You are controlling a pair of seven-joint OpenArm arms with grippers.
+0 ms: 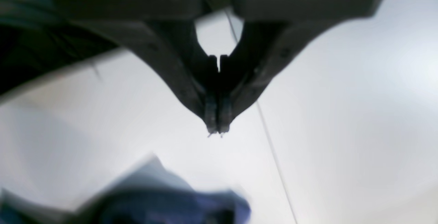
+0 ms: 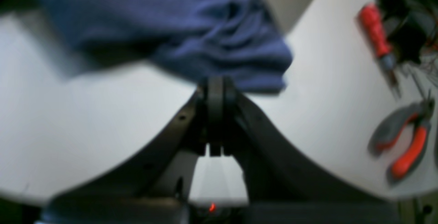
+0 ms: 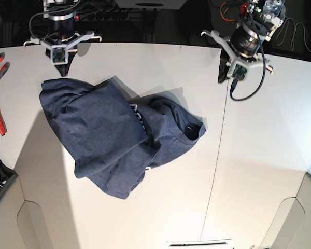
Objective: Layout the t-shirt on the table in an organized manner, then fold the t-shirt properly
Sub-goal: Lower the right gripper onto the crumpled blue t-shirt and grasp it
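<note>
- My left tool point(image 1: 216, 129) is pressed together, pinching nothing, its tips above the bare white tabletop point(image 1: 342, 114).
- In the base view my left tool point(image 3: 233, 85) hangs close to the dark seam point(image 3: 220, 140), well apart from the shirt point(image 3: 101, 137).
- My right tool point(image 2: 215, 85) is also pressed together with nothing between its tips; the blue cloth point(image 2: 191, 28) lies just beyond them, but blur keeps me from telling whether they touch it.
- From the base view my right tool point(image 3: 64, 70) sits just beside the shirt's far corner.
- The shirt lies crumpled and partly doubled over on the tabletop, on my right arm's half, with the collar point(image 3: 193, 129) turned toward the seam and a little white lettering point(image 3: 137, 116) showing at a fold.
- Red-handled pliers point(image 2: 405, 141) and a red-handled screwdriver point(image 2: 374, 34) lie on the tabletop edge, well apart from the shirt.
</note>
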